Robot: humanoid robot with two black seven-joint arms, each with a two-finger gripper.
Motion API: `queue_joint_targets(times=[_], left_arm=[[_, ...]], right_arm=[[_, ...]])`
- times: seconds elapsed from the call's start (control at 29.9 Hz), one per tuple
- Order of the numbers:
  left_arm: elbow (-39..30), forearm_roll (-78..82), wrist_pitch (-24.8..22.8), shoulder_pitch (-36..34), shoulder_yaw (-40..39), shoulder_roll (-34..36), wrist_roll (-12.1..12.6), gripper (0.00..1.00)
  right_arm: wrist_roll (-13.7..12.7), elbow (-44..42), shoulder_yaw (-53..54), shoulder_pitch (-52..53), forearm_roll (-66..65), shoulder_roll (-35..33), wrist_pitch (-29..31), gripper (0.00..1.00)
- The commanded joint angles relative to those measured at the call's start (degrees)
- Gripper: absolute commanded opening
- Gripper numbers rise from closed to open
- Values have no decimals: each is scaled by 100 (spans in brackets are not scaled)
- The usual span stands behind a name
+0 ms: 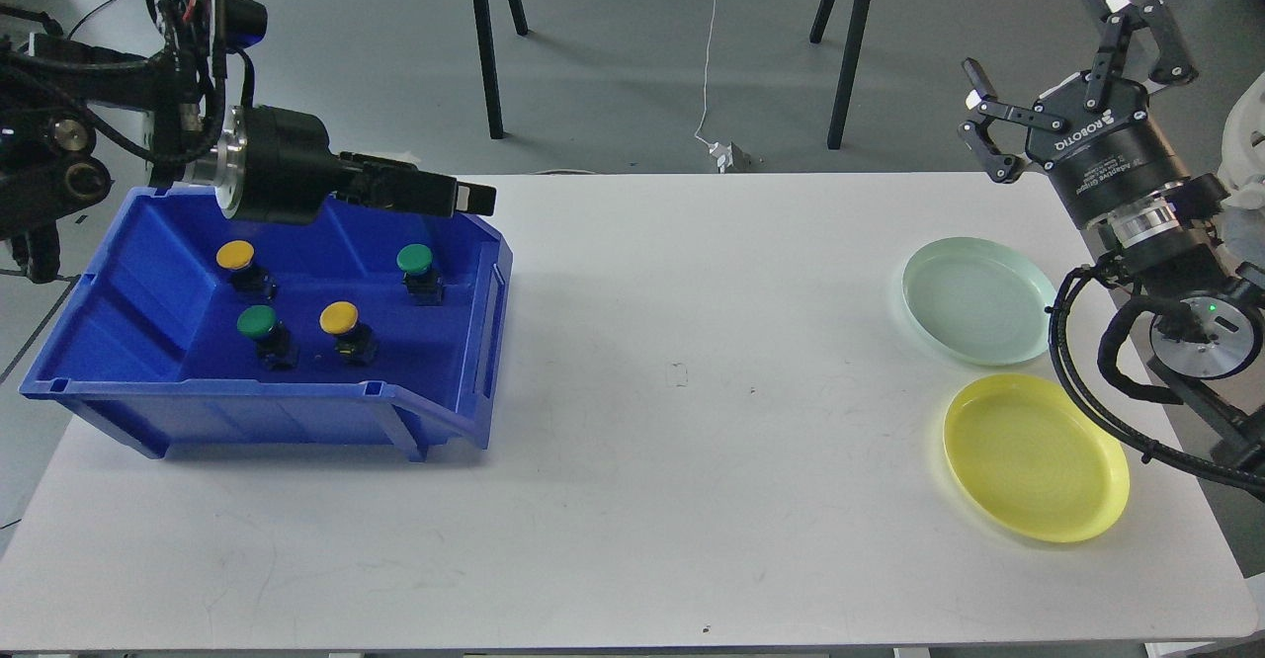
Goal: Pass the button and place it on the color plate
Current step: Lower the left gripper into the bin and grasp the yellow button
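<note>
A blue bin (474, 342) at the table's left holds two yellow buttons (235, 255) (339, 317) and two green buttons (257, 320) (415, 259), all upright on dark bases. My left gripper (464, 197) slants down over the bin's far rim and points right. It is seen side-on, so its fingers cannot be told apart, and it holds nothing I can see. My right gripper (1057, 41) is open and empty, raised beyond the table's far right corner. A pale green plate (981, 299) and a yellow plate (1036, 455) lie at the right, both bare.
The white table (692, 391) spans the view. Black stand legs (489, 45) and a white cable (710, 55) are on the floor behind it. My right arm's cables (1077, 381) hang beside the plates at the table's right edge.
</note>
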Motion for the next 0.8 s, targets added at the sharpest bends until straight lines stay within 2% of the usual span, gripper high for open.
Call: queue_joint_targets(times=[0.0, 0.2, 0.5, 0.77], left_arm=[[421, 347, 371, 130, 499, -270, 0, 100], [554, 356, 530, 358, 641, -270, 0, 100], [1291, 672, 548, 859, 641, -393, 0, 100], [1766, 690, 776, 1211, 641, -604, 0, 100]], right_arm=[[1, -1, 7, -10, 0, 0, 0, 99], [1, 8, 15, -37, 0, 0, 0, 99], [1, 8, -2, -37, -17, 141, 0, 99], [1, 17, -11, -63, -17, 141, 0, 99]])
